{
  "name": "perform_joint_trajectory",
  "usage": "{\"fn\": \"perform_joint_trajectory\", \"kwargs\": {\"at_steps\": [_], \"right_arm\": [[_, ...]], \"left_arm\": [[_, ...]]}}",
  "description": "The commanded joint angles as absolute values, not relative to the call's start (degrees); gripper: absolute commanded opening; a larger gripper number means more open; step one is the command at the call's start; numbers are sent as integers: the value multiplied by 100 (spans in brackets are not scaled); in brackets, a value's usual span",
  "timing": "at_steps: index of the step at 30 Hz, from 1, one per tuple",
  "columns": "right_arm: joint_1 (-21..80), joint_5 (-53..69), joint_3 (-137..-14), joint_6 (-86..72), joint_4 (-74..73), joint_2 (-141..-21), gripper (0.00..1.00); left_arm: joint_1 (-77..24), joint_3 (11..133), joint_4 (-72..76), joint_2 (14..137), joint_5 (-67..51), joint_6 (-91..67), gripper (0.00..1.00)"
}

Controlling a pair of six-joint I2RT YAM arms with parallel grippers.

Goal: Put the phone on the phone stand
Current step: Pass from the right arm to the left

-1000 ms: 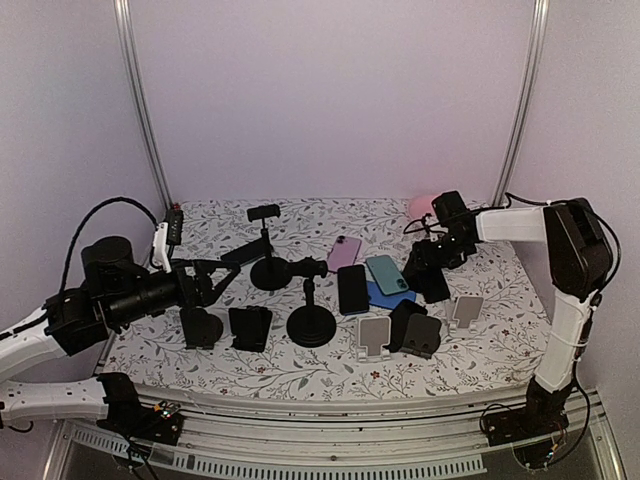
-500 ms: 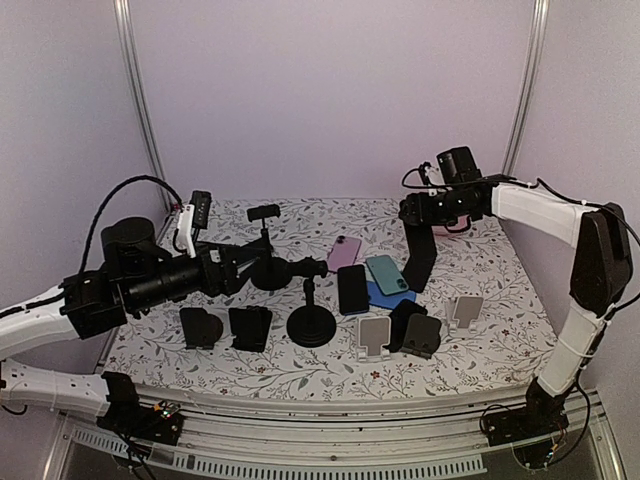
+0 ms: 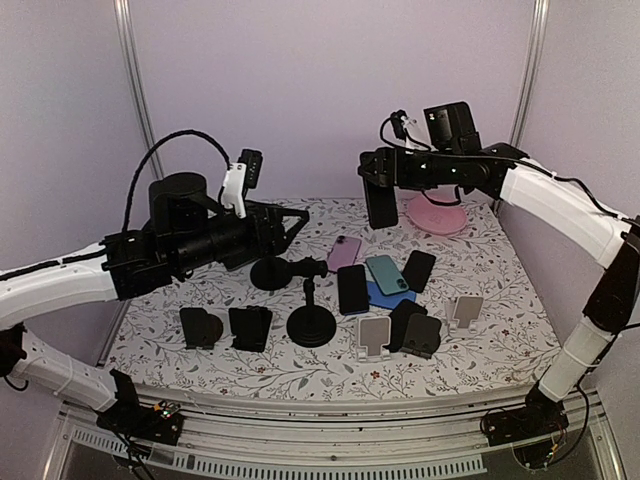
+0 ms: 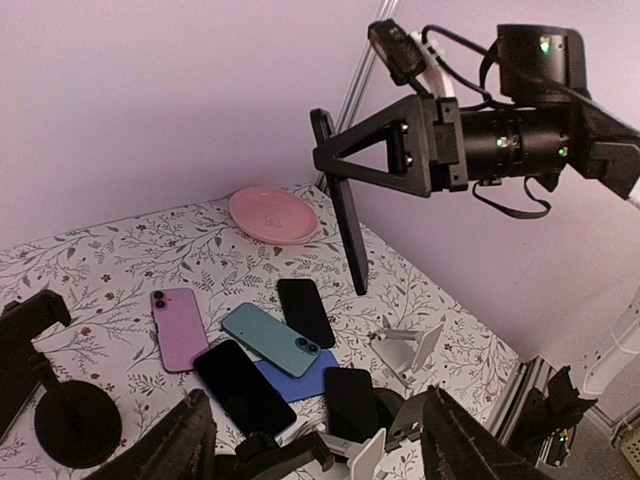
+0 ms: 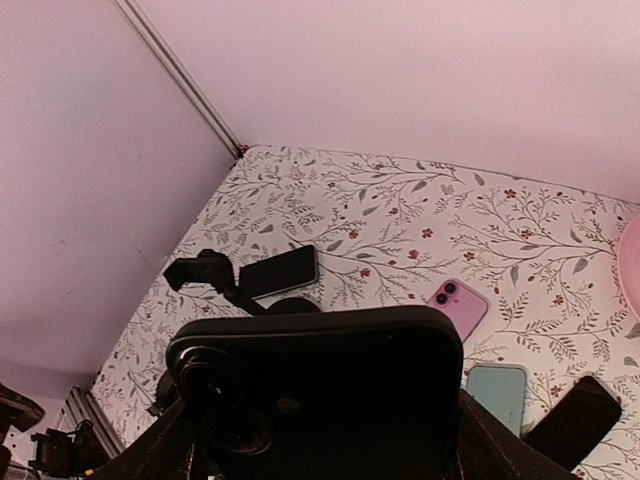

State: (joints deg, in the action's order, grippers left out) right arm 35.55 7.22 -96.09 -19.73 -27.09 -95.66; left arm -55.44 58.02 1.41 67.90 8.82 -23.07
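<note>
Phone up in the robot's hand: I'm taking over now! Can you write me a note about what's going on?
Right hand: shut on the black phone, held upright, high above the table.
Left hand: open, empty, raised over the table's left side.
Stands: the white stand near the front edge is empty. The pink phone lies flat mid-table.
Done: phone is picked up.
Left: lower it onto a stand, then let go.
</note>
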Motion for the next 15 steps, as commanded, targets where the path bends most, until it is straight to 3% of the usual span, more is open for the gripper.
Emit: {"fn": "perform_joint_trajectory", "kwargs": {"at_steps": [1,15], "right_arm": [[4072,787,-9853,-2441,-2194,-9313,47],[5079,352,-9611,-3044,-1258,-9224,47]], "left_arm": [[-5655,6249,381,7342,907,-2084,69],[-5858,6340,703,7857,1184,-2261,61]]}}
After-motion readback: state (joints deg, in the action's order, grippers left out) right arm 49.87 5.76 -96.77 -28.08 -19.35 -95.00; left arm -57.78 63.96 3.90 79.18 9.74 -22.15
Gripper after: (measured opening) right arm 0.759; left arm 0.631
